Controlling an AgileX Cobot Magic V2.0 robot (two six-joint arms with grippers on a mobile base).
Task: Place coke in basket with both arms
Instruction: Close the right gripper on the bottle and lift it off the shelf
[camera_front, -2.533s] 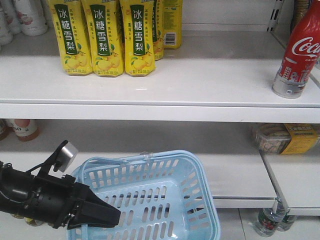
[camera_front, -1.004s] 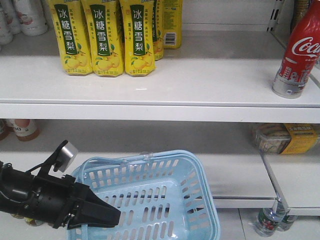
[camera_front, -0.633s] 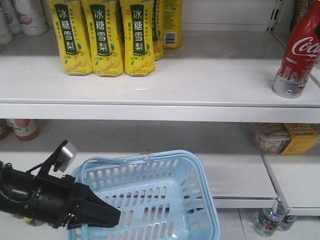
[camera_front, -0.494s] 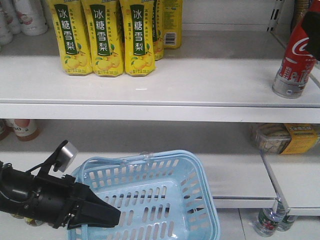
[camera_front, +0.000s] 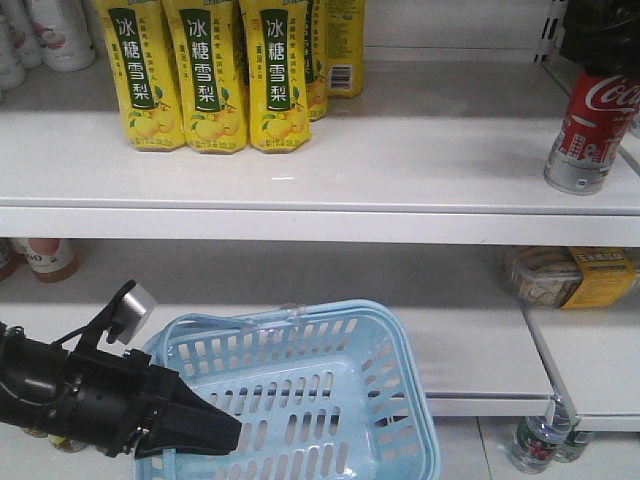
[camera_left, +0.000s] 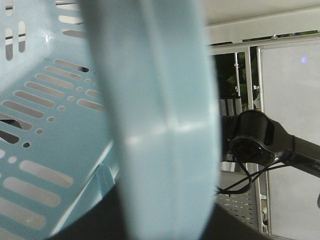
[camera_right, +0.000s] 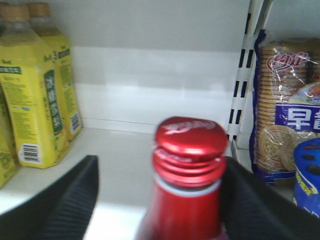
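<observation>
The coke (camera_front: 590, 135), red with white script and a silver base, stands upright at the right end of the upper shelf. My right gripper (camera_front: 603, 45) hangs over its top as a dark shape. In the right wrist view the gripper (camera_right: 161, 167) is open, with the red cap (camera_right: 190, 142) between the two black fingers (camera_right: 65, 200). The cap lies close to the right finger, with a gap on the left. The light blue basket (camera_front: 410, 370) hangs low in front of the lower shelf. My left gripper (camera_front: 205, 432) is shut on its left rim (camera_left: 165, 125).
Yellow pear-drink bottles (camera_front: 210, 75) stand at the left of the upper shelf. A biscuit pack (camera_right: 285, 105) and a slotted upright (camera_right: 245, 65) sit behind the coke. Packaged food (camera_front: 575, 275) lies on the lower shelf, and bottles (camera_front: 535, 445) stand on the floor.
My right gripper has come into view from the top right and now covers the coke's neck. The left arm and the basket have stayed still.
</observation>
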